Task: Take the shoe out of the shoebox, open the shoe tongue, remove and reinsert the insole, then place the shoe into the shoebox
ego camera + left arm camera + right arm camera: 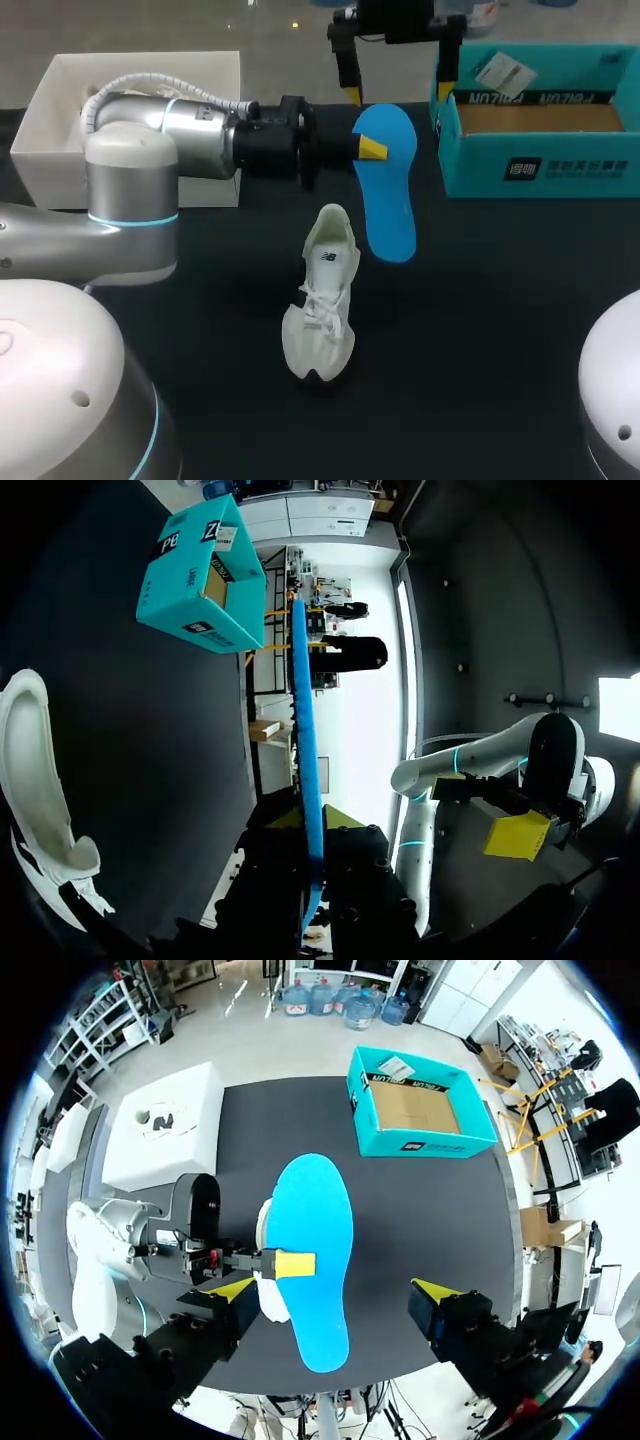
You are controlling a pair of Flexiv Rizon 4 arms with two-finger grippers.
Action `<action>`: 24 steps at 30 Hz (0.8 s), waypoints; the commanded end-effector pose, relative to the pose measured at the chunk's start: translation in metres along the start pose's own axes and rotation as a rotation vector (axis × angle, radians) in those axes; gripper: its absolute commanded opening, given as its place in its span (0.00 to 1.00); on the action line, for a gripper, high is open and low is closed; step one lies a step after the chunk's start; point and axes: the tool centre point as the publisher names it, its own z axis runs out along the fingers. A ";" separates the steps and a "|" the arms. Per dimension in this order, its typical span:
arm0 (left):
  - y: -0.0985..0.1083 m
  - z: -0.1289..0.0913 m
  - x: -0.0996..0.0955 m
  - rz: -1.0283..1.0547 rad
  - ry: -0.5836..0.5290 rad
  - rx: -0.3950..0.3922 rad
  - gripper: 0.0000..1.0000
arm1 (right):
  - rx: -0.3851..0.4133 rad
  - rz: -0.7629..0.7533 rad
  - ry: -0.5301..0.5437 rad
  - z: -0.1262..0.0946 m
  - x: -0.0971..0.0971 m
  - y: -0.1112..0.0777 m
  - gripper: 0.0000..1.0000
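Head view gives us the white lace-up shoe (320, 300) standing on its sole mid-worktop (480, 330), toe toward us and mouth gaping. Its bright blue insole (385, 190) is out and held up just beyond the shoe's heel. The teal shoebox (540, 150) sits at the far right, open, showing a brown cardboard floor and a white slip (505, 70) at one corner. A white box (45, 165) sits far left, with something pale inside that we cannot make out. Our left gripper (371, 150) has its jaws pinched on the insole's two faces near one edge. Our right gripper (398, 92) hangs above with jaws spread wide, holding nothing.
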 end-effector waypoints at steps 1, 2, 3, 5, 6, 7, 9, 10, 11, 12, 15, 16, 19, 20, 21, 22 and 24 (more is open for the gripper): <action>-0.002 0.001 -0.003 0.000 -0.003 0.000 0.00 | 0.036 -0.008 0.057 0.006 0.004 0.005 1.00; -0.002 0.000 -0.004 -0.001 -0.004 0.001 0.00 | 0.045 -0.011 0.043 0.007 0.005 0.005 1.00; -0.003 0.000 -0.005 -0.003 -0.004 0.001 0.00 | 0.046 -0.012 0.046 0.007 0.006 0.005 1.00; -0.003 0.000 -0.005 -0.005 -0.004 0.002 0.00 | 0.046 -0.014 0.051 0.008 0.008 0.004 1.00; -0.003 0.000 -0.005 -0.005 -0.003 0.002 0.00 | 0.046 -0.015 0.054 0.009 0.008 0.003 1.00; -0.003 0.000 -0.005 -0.004 -0.002 0.002 0.00 | 0.045 -0.015 0.057 0.009 0.009 0.003 1.00; -0.003 0.000 -0.004 -0.002 0.000 0.002 0.00 | 0.046 -0.016 0.058 0.011 0.010 0.003 1.00; -0.003 0.000 -0.004 -0.002 0.001 0.002 0.00 | 0.055 -0.025 0.049 0.011 0.011 0.003 1.00; -0.004 0.000 -0.004 -0.002 0.000 0.001 0.00 | 0.108 -0.036 0.000 0.011 0.012 0.004 1.00; -0.004 0.000 -0.004 -0.001 -0.001 0.000 0.00 | 0.108 -0.036 0.000 0.011 0.012 0.004 1.00; -0.003 0.000 -0.003 0.001 -0.002 -0.003 0.00 | 0.108 -0.036 0.000 0.011 0.012 0.004 1.00; -0.003 0.000 -0.003 0.001 -0.002 -0.004 0.00 | 0.108 -0.036 0.000 0.011 0.012 0.004 1.00; -0.001 0.000 -0.003 0.003 -0.001 -0.006 0.00 | 0.108 -0.036 0.000 0.011 0.012 0.004 1.00; -0.001 0.000 -0.003 0.003 -0.002 -0.007 0.00 | 0.108 -0.036 0.000 0.011 0.012 0.004 1.00; -0.001 0.000 -0.004 0.004 -0.003 -0.008 0.00 | 0.108 -0.036 0.000 0.011 0.012 0.004 1.00; -0.001 0.000 -0.004 0.004 -0.004 -0.008 0.00 | 0.108 -0.036 0.000 0.011 0.012 0.004 1.00; -0.001 -0.002 -0.004 0.004 -0.003 -0.003 0.00 | 0.108 -0.036 0.000 0.011 0.012 0.004 1.00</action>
